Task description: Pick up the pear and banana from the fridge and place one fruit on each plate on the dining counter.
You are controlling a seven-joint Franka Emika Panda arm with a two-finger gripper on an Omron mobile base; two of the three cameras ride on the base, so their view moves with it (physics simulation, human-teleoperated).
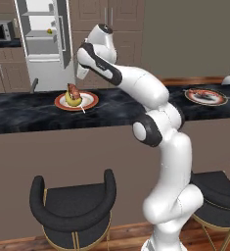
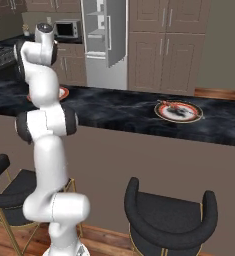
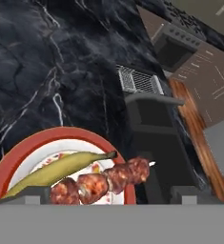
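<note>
Now banana (image 3: 56, 169) inside plate (image 3: 18, 155) rim.

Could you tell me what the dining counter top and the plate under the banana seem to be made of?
Dining counter: looks like polished black marble, white-veined and glossy. Plate under the banana: probably glazed ceramic, with a smooth red rim and white centre.

The banana (image 3: 56, 170) lies on the left plate (image 1: 89, 102) beside a meat skewer (image 3: 104, 182), the other plate (image 1: 206, 96) well apart on the dining counter (image 1: 28, 110), the fridge (image 1: 45, 41) behind.
</note>
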